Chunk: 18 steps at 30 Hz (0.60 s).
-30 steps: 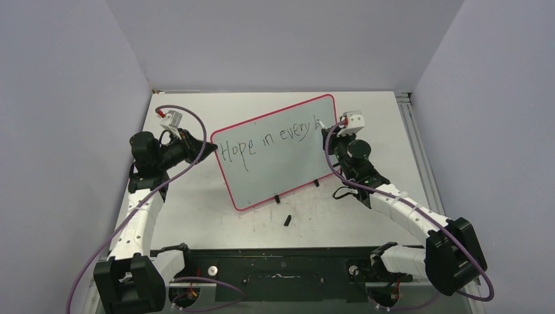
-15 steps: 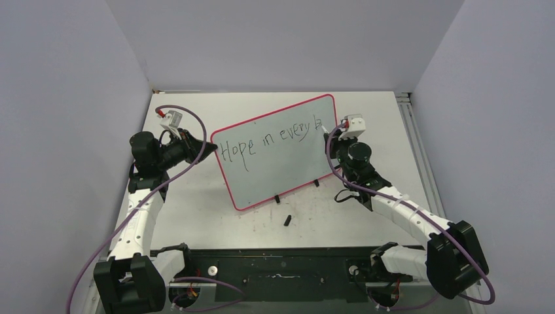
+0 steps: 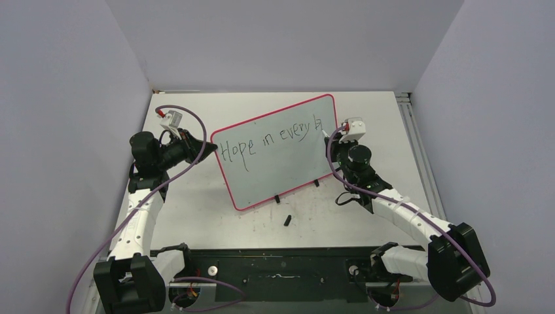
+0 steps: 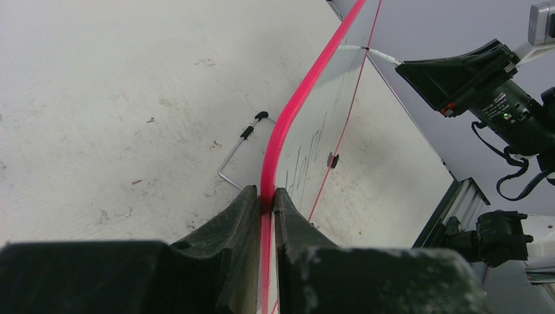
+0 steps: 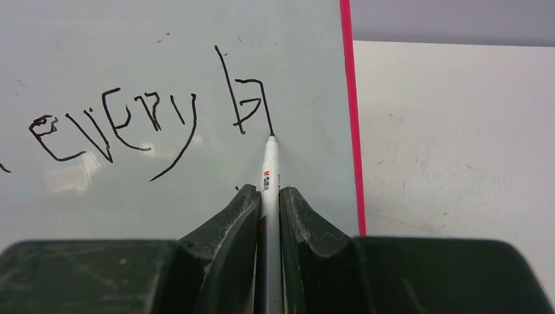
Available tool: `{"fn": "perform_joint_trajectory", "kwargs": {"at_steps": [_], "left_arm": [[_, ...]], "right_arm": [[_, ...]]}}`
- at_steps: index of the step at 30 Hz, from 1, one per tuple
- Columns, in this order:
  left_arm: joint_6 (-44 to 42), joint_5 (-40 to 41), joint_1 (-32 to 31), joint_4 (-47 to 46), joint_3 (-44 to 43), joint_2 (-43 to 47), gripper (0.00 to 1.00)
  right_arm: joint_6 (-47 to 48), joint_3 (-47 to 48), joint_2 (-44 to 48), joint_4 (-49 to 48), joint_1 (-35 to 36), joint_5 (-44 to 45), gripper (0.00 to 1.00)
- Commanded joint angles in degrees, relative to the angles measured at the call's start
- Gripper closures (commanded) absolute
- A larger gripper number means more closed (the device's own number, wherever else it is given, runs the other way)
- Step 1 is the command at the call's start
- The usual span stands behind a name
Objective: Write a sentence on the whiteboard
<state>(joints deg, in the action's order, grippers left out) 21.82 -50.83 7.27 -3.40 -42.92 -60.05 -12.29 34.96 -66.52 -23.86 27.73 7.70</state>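
The whiteboard (image 3: pixel 288 170) stands tilted on small black feet in the middle of the table, red-pink rim around it. Black lettering (image 3: pixel 271 139) on it reads "Hope in every b" with a stroke after the b. My left gripper (image 3: pixel 211 149) is shut on the board's left rim (image 4: pixel 275 147). My right gripper (image 3: pixel 330 140) is shut on a white marker (image 5: pixel 269 176). The marker tip touches the board just below the last stroke, near the right rim (image 5: pixel 349 118). In the right wrist view the words "every b" (image 5: pixel 157 111) show.
A small black pen cap (image 3: pixel 287 220) lies on the table in front of the board. A wire stand leg (image 4: pixel 239 154) shows behind the board. Grey walls close in on three sides; a metal rail (image 3: pixel 413 137) runs along the right.
My right gripper with the marker has moved slightly down and toward me along the board's right side, lengthening the stroke after the b. The left arm and board have not moved.
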Motion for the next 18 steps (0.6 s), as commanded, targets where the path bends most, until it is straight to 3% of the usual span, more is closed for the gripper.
{"fn": "perform_joint_trajectory", "kwargs": {"at_steps": [1,18], "left_arm": [[-0.82,-0.23,-0.49,1.55,-1.55,0.48,1.0],[-0.91,-0.11,-0.5,1.72,-1.63,0.24,1.0]], "right_arm": [[0.11,3.28,-0.27,-3.04,-0.31,0.08,0.95],[1.57,6.5,-3.8,-6.11,-0.81,1.27,0.95]]}}
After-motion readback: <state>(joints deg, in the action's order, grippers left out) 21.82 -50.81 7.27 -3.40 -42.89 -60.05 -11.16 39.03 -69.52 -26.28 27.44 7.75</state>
